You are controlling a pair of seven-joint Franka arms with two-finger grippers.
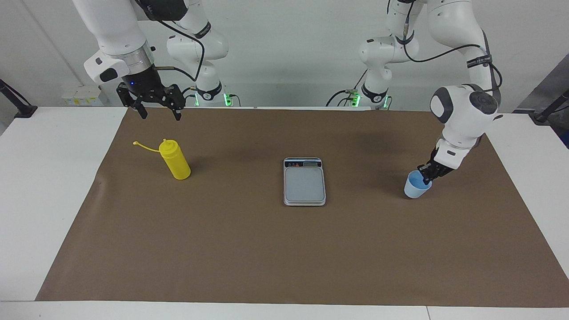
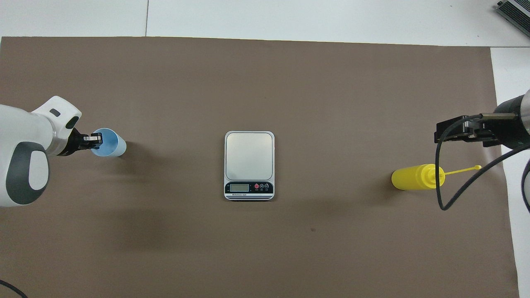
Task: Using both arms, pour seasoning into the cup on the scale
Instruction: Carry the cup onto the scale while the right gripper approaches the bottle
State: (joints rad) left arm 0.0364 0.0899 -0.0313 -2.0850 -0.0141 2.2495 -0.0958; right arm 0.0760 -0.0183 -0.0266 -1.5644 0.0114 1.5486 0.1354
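1 brown mat (image 1: 266, 249) covering the desk. 1 scale (image 1: 304, 182) at mat centre, display strip toward the robots' edge. 1 pale blue cup (image 1: 417, 186) upright near the left arm's end; left gripper (image 1: 427, 175) pinched tight on its rim. 1 yellow seasoning bottle (image 1: 176, 159) upright near the right arm's end. Right gripper (image 1: 159, 112) waiting, fingers spread wide and holding nothing, raised over the mat's right side.
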